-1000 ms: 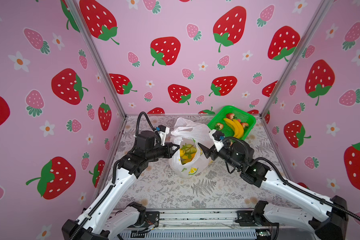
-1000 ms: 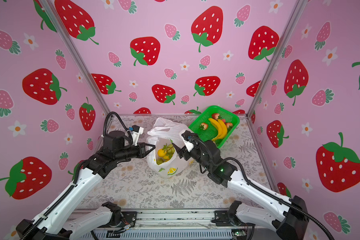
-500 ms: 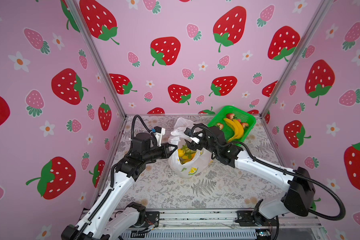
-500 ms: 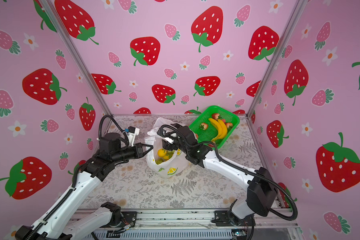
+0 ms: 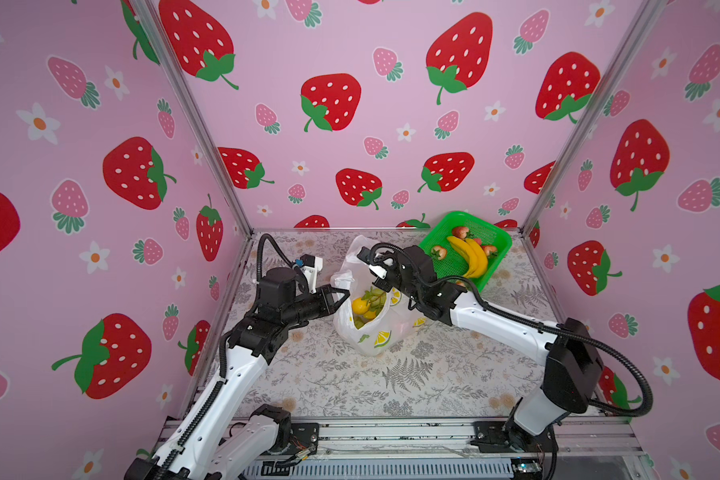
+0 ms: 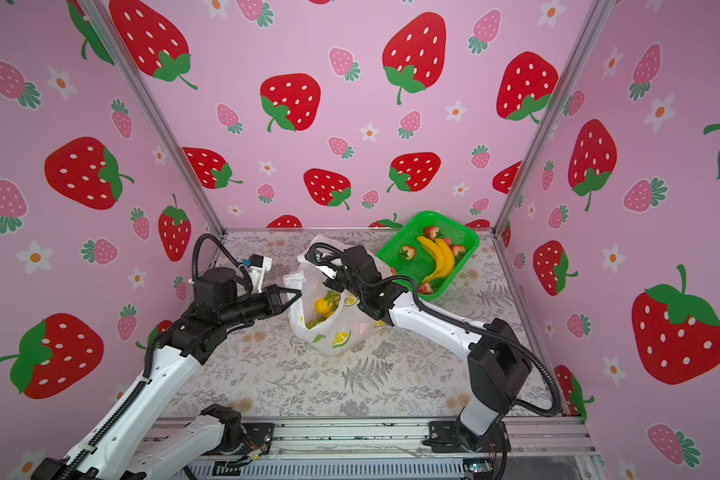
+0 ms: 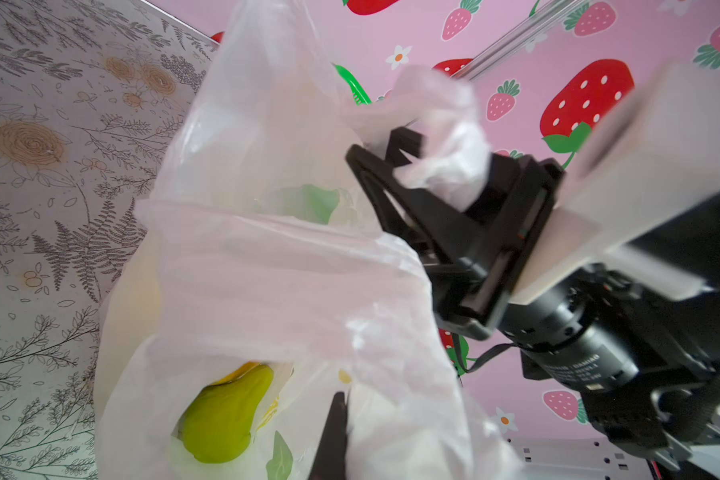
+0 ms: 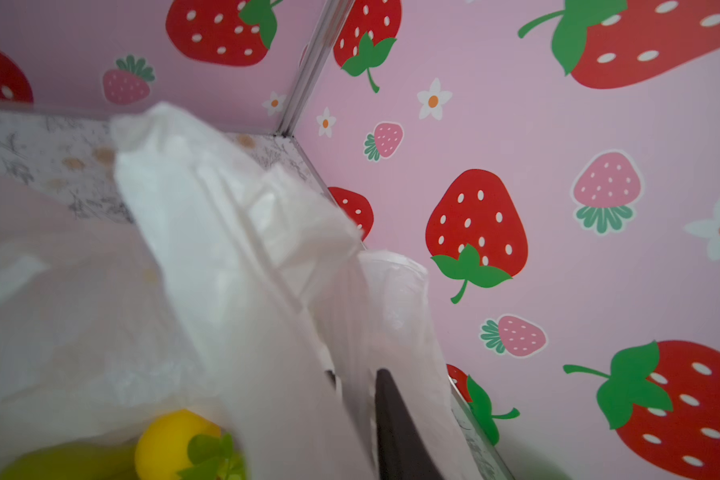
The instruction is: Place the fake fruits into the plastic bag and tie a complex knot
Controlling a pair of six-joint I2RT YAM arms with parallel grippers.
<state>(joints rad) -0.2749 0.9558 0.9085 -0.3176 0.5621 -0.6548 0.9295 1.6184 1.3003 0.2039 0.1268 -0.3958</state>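
Mid-task: bag [image 5: 371, 328] standing near the middle of the table [image 5: 433, 374], mouth up, long axis roughly upright. Lemon [image 5: 360, 306], grapes [image 5: 374, 296] and a green pear [image 7: 221, 415] already inside; bananas [image 5: 470, 257] and strawberries [image 5: 438, 251] left in the green basket [image 5: 495, 239] just behind. Left gripper [image 5: 344, 294] fully shut on the bag's near rim. Right gripper [image 7: 395, 153] pinched on a bunched handle [image 7: 445, 141] at the far side. Next, probably: spreading the mouth wide, then fetching fruit.

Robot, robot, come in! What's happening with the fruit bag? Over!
Left gripper shut on plastic bag rim. Right gripper pinching far handle. Bananas, strawberries still in basket.
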